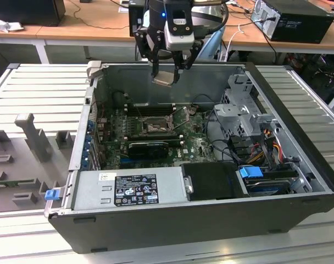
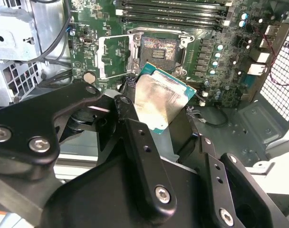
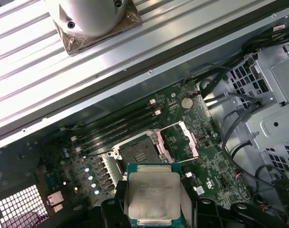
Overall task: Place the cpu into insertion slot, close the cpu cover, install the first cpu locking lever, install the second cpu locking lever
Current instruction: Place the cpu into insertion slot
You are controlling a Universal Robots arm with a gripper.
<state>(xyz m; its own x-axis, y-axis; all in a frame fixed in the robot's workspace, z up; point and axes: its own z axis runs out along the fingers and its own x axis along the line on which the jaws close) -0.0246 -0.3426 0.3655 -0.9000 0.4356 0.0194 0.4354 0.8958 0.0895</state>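
My gripper (image 1: 167,70) hangs above the open computer case, shut on the cpu (image 1: 163,80), a thin square chip with a beige-grey face and a green edge. Both wrist views show the cpu (image 2: 159,99) (image 3: 153,194) clamped by its sides between the black fingers (image 2: 131,124), well above the board. The insertion slot (image 1: 155,127) (image 2: 158,49) (image 3: 137,155) lies uncovered on the green motherboard below, with nothing in it. The cpu cover (image 2: 113,57) (image 3: 180,141), a silvery frame plate, is swung open beside the slot.
Long black memory slots (image 1: 149,110) run just behind the socket. A power supply (image 1: 131,188) fills the case's near side, and a metal drive cage (image 1: 245,113) with loose cables stands at the exterior view's right. Grey fixtures (image 1: 32,137) sit outside on the left.
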